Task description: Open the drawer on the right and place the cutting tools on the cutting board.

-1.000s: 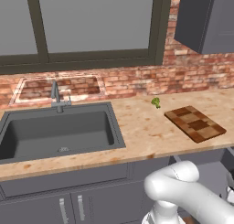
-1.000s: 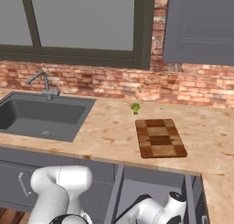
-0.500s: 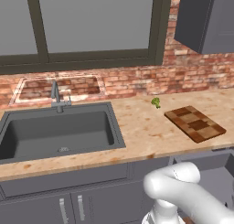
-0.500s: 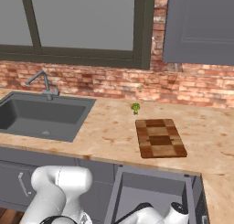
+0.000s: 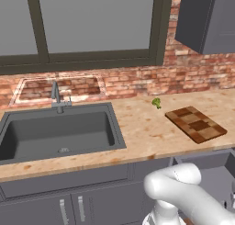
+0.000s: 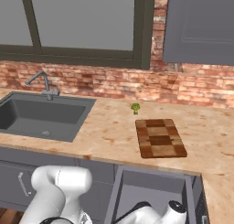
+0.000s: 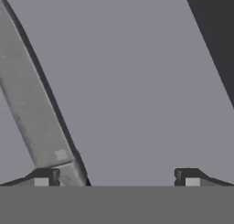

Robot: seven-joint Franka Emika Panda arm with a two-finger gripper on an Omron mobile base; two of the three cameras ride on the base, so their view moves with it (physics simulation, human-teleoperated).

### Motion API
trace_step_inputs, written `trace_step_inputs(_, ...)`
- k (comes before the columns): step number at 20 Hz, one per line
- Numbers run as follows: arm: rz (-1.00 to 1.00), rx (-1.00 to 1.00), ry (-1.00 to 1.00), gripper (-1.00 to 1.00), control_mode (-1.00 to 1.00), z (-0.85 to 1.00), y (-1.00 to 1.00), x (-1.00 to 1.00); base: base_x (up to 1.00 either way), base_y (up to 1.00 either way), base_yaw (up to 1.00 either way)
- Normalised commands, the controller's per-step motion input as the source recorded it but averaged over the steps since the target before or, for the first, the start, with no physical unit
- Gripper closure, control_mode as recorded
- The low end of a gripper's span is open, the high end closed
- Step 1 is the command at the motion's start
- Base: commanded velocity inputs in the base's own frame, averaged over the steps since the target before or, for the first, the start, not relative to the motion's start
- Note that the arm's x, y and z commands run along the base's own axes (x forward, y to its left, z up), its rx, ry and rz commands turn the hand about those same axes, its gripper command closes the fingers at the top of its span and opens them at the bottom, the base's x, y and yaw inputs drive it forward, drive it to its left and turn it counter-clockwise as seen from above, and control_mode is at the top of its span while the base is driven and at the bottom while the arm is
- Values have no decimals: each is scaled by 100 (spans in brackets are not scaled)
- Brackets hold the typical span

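Hand view: gripper (image 7: 116,177) spread wide and empty against the drawer (image 6: 153,193) front, silver handle bar (image 7: 32,109) just beside its left fingertip (image 7: 43,177).

A: How much room is there over the surface (image 6: 109,131)?

B: Plenty. The cutting board (image 6: 160,137) lies flat with bare surface on every side. A small green floret (image 6: 135,108) sits just beyond its far left corner, apart from it. The sink (image 6: 39,115) is well off to the left, its faucet (image 6: 43,83) standing at the far rim.

A: And above?

B: A wall cabinet (image 6: 201,26) hangs over the far right, well above the board.

A: Below the surface?

B: The drawer (image 6: 153,191) stands pulled out, open at the top, its side walls bounding the box. In the hand view, the hand (image 7: 116,177) has its fingers spread wide, a flat grey panel close ahead, and a slanted grey bar (image 7: 32,113) by the left fingertip.
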Motion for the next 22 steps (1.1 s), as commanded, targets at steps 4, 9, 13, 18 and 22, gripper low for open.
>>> trace_step_inputs(4, 0, 0, 0, -100, -100, 0, 0, 47, 0, 0, 0)
trace_step_inputs(9, 0, 0, -4, -100, -100, 13, 0, -13, 0, 0, 0)
trace_step_inputs(13, 0, 0, -9, -100, -100, 42, 0, -32, 0, 0, 0)
trace_step_inputs(18, 0, 0, -11, -100, -100, 55, 0, -43, 0, 0, 0)
trace_step_inputs(22, 0, 0, -6, -100, -100, 11, 28, -8, 0, 0, 0)
